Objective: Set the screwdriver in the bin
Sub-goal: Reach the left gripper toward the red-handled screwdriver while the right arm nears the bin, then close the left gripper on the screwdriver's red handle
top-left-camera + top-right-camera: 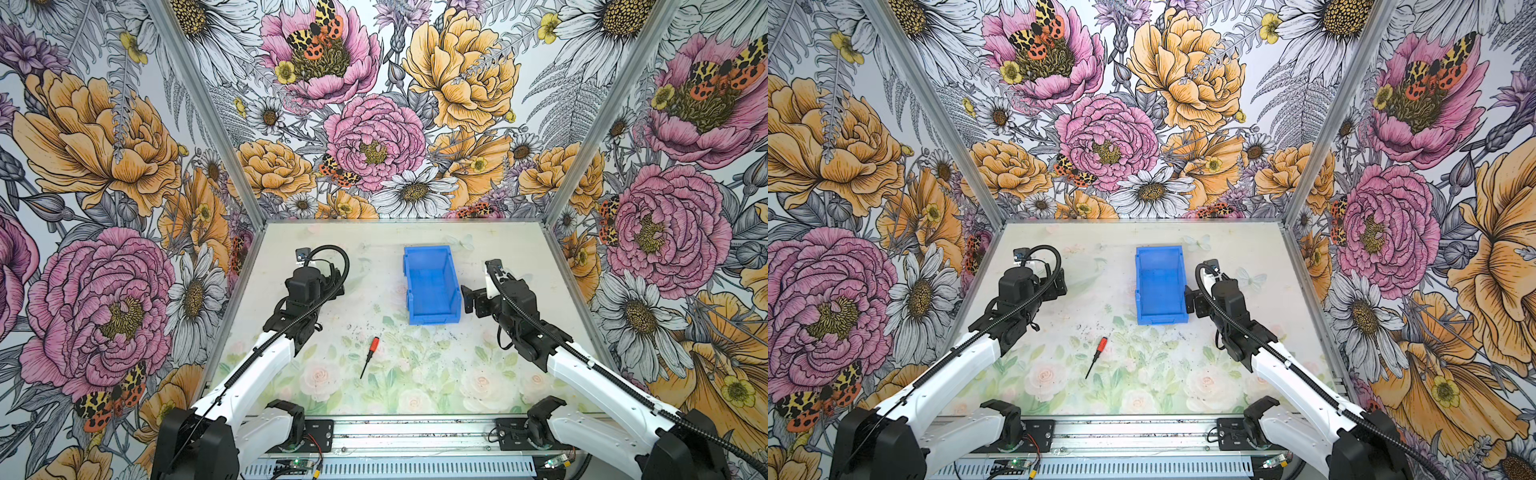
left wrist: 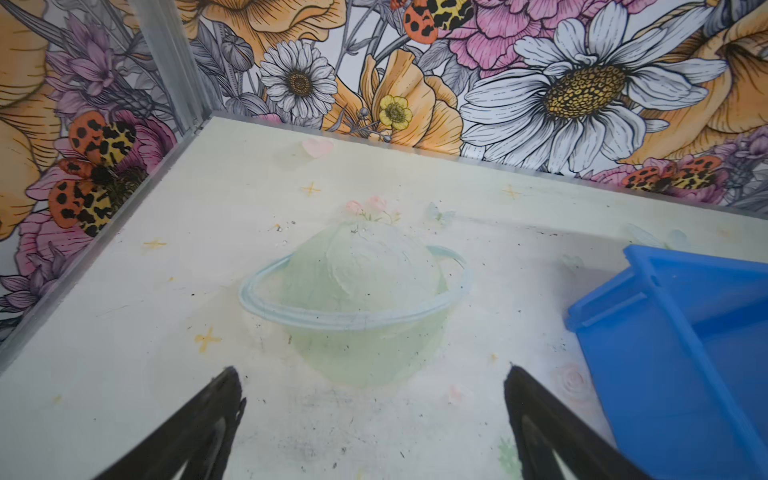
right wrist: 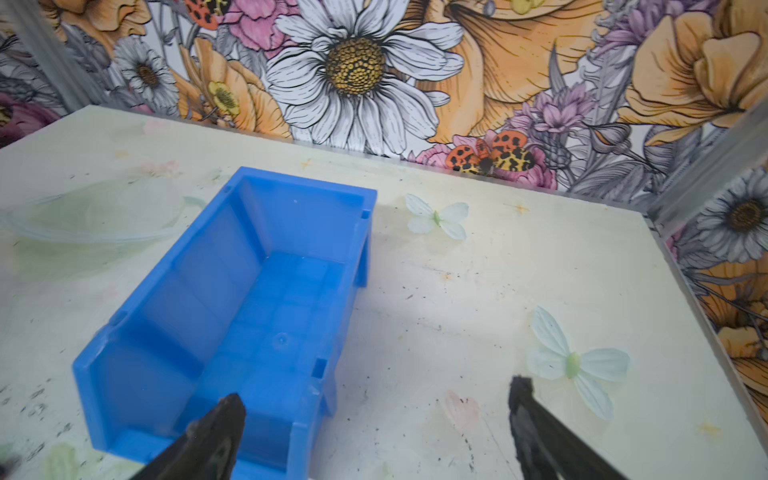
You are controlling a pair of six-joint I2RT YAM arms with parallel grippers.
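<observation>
I find left jaws and right jaws both apart, empty. The screwdriver [image 1: 368,358] lies flat on the desk [image 1: 415,395], apart from the bin [image 1: 434,319]. Risk: its slim handle rolls or slips when pinched

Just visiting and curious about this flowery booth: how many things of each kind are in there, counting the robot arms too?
Screwdriver: 1
Blue bin: 1
Robot arms: 2, the left arm and the right arm
Total: 4
</observation>
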